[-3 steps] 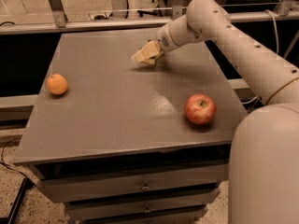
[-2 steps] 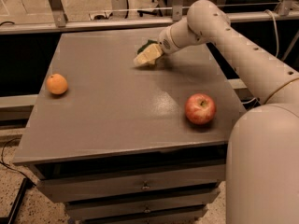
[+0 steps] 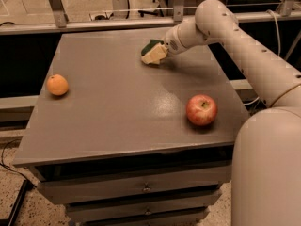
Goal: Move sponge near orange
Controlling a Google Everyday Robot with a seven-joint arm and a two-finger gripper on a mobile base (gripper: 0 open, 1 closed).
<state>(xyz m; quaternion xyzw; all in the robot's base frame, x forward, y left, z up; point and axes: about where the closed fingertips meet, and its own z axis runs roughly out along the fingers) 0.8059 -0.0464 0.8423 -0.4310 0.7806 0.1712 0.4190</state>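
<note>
White arm (image 3: pixel 244 51) stretched over table's (image 3: pixel 117 112) far side, pincer (image 3: pixel 159 51) clasping sponge (image 3: pixel 151 57)

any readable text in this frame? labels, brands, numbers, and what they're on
None: no text, label, brand, number or sign can be read anywhere in the camera view.
No print shows on the sponge, orange, apple, table, drawer fronts or arm.
The pincer, at the sponge on the table's far side, carries no visible marking.
</note>
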